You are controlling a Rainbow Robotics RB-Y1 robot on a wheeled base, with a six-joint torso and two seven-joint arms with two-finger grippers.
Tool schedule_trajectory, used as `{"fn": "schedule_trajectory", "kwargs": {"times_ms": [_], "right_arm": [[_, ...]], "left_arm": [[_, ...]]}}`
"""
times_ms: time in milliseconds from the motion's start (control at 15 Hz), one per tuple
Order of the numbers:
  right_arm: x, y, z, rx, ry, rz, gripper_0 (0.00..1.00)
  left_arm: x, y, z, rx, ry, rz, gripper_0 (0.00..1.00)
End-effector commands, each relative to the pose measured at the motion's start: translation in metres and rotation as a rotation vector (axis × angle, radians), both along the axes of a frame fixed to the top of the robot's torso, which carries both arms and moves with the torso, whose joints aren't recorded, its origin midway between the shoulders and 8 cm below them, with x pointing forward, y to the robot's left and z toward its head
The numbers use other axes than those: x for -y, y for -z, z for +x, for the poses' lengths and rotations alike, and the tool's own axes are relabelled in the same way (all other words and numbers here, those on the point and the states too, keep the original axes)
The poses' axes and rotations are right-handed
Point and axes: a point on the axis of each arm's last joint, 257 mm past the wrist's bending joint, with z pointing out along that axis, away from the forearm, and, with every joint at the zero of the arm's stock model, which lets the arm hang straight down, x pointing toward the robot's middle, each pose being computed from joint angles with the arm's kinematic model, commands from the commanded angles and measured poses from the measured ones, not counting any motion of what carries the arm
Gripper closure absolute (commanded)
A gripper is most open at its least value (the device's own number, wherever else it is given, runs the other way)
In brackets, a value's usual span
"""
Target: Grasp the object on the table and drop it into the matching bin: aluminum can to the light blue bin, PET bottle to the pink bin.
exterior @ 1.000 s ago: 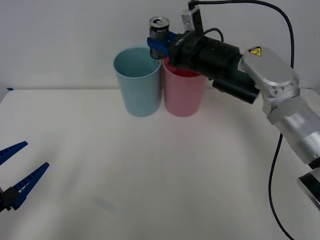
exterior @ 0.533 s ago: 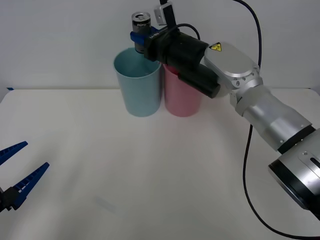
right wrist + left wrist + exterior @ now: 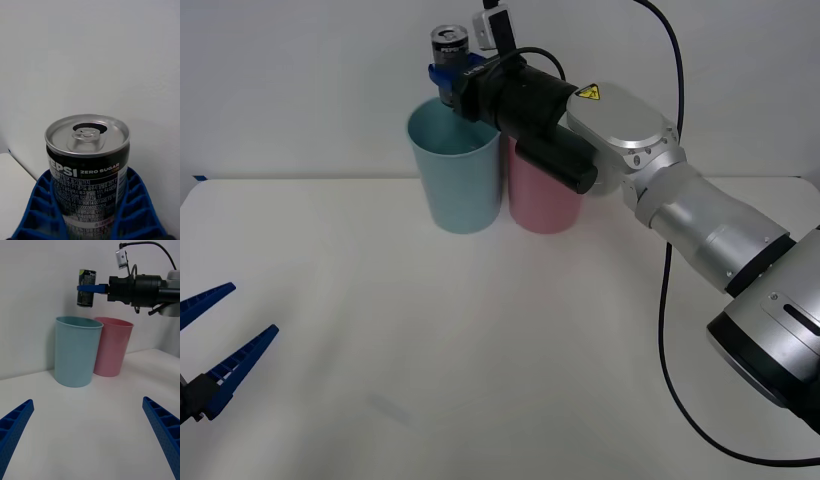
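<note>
Blue ribbed fingers (image 3: 39,204) of the right gripper (image 3: 448,78) are pinched on the aluminum can (image 3: 448,50), one on each side of its body. In the front view the can sits at the top centre of the frame, upright, pull-tab top showing, held in the air above the light blue bin (image 3: 455,165). From this angle it lies over the back part of the bin's rim; whether it is squarely over the opening cannot be told. The left wrist view shows the can (image 3: 86,288) clear of the rim, with a gap of wall visible between its base and the bin (image 3: 77,350).

Right wrist view: can (image 3: 88,168) fills the lower middle, label dark with white print, silver lid with tab, ribbed pads hugging its lower half.

Right arm (image 3: 680,215) reaches from the lower right of the front view up to the upper middle, passing over the pink bin (image 3: 545,190).

Pink bin stands just right of the light blue bin, the two side by side and touching or nearly so, both upright on the white surface (image 3: 480,350) near its back edge.

Left gripper (image 3: 210,345) is at the lower left edge of the front view, well above the surface, jaws spread wide, nothing between them. Its fingers (image 3: 159,427) show at the two lower corners of the left wrist view, well apart from both bins.
</note>
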Motion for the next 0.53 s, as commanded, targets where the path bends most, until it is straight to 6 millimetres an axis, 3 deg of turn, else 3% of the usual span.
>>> {"fn": "schedule_trajectory", "kwargs": {"times_ms": [67, 533], "right_arm": [[0.0, -0.0001, 0.0, 0.001, 0.0, -0.001, 0.0], [0.0059, -0.0037, -0.0033, -0.001, -0.018, 0.013, 0.0]], "left_arm": [[0.0, 0.0, 0.0, 0.0, 0.0, 0.0, 0.0], [0.0, 0.0, 0.0, 0.0, 0.0, 0.0, 0.0]]}}
